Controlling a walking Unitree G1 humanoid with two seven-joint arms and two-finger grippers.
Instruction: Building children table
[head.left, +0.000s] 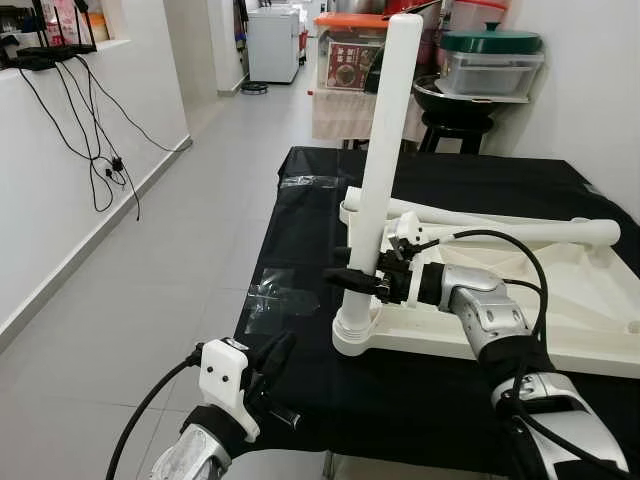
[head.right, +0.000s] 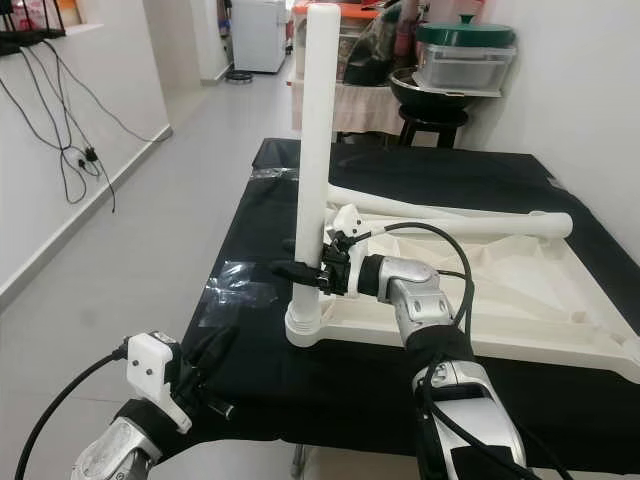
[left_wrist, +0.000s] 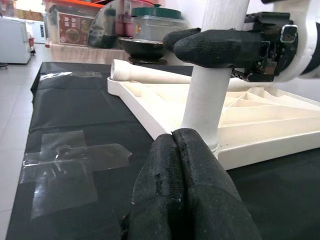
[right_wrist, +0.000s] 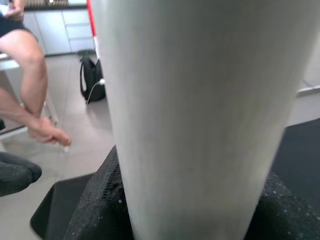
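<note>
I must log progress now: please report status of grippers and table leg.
Right gripper shut on upright white leg, standing in corner socket of tabletop. Left gripper shut, idle above table near its edge. Second leg lies across tabletop.

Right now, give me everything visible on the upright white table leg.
The upright white table leg is a smooth, round, matte tube that looks like plastic, slightly wider toward its rounded top. It stands vertical in a ringed collar at the near-left corner of the upside-down white ribbed tabletop, which lies on the black cloth. The right gripper is shut on it low down, just above the collar, fingers on either side. A second white leg lies flat behind it.
</note>
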